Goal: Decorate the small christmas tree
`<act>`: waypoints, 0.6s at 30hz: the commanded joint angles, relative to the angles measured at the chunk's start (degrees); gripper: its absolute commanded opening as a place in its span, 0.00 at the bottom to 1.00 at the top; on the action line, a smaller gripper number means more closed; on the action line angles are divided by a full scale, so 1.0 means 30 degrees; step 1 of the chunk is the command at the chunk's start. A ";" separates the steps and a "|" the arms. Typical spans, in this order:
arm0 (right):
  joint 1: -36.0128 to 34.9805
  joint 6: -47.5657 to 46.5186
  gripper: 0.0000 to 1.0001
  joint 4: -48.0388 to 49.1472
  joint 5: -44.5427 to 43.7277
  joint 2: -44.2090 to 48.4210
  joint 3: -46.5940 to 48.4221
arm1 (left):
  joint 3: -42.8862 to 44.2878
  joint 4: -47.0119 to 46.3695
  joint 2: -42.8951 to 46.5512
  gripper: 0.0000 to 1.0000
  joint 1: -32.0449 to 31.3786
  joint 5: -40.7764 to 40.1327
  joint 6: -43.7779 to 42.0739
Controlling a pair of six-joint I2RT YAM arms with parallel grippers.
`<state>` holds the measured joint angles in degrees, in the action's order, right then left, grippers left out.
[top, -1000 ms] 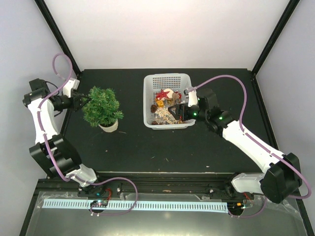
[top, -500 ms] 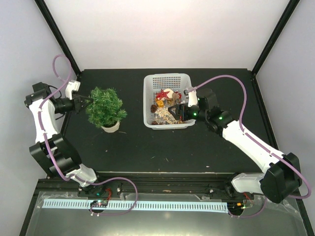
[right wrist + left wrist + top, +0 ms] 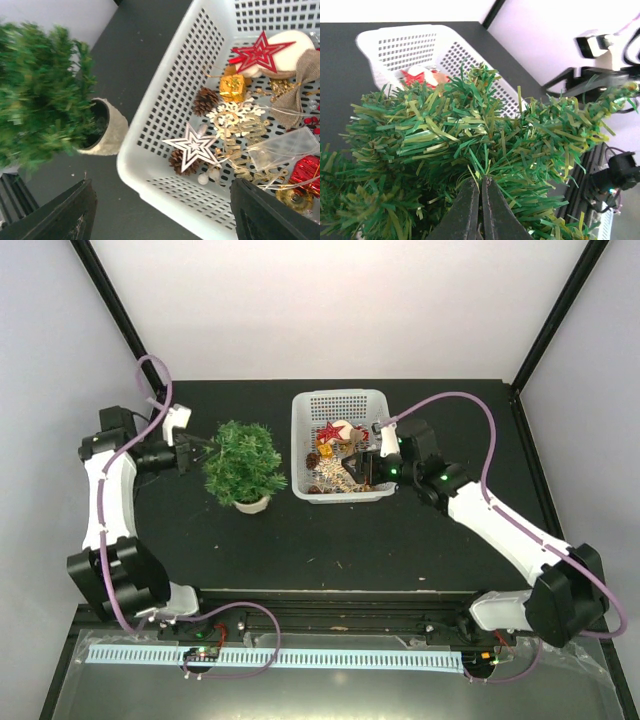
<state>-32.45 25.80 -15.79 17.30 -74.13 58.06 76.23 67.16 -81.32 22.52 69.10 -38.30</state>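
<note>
The small christmas tree (image 3: 245,462) stands on its pale round base (image 3: 251,504) just left of the white basket (image 3: 340,403). My left gripper (image 3: 205,446) is shut on a branch at the tree's left side. In the left wrist view its tips (image 3: 481,180) are closed together in the needles (image 3: 445,130). My right gripper (image 3: 352,468) is open and empty, hovering over the basket's near half. The right wrist view shows the open gripper (image 3: 165,215), a white star (image 3: 194,145), a red star (image 3: 259,51), a gold box (image 3: 232,86), pine cones and the tree (image 3: 40,95).
The basket (image 3: 150,165) holds several more ornaments: gold glitter pieces, a burlap bow, a red bauble. The black mat ends at white walls and black frame posts (image 3: 115,310). Bare mat lies in front of the tree and basket.
My left gripper has pulled the tree to the right, from the left side of the mat to just beside the basket. The right gripper has barely moved.
</note>
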 commanded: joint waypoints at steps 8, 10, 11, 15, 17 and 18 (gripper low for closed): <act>0.0444 0.0672 0.73 -0.0141 -0.0961 -0.4373 0.2429 | -0.2160 -0.7399 0.3594 0.02 -0.4721 0.0305 0.6512; 0.0444 0.0736 0.73 -0.0093 -0.1064 -0.4790 0.2618 | -0.2579 -0.8118 0.3596 0.02 -0.5540 0.0011 0.6955; 0.0452 0.0755 0.73 -0.0099 -0.1106 -0.5040 0.2692 | -0.2673 -0.8260 0.3528 0.02 -0.5933 -0.0059 0.7072; 0.0443 0.0817 0.73 -0.0127 -0.1065 -0.5933 0.2945 | -0.2930 -0.8855 0.3460 0.01 -0.7020 -0.0042 0.7573; 0.0440 0.0897 0.73 -0.0216 -0.1078 -0.6486 0.3192 | -0.3085 -0.9267 0.3540 0.02 -0.7465 0.0019 0.7851; 0.0444 0.0947 0.73 -0.0255 -0.1101 -0.6799 0.3360 | -0.3213 -0.9499 0.3590 0.01 -0.7675 0.0048 0.8019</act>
<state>-31.42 27.64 -16.69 14.96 -91.70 65.65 66.92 44.56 -71.35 1.54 67.42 -17.65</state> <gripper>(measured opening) 0.734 0.026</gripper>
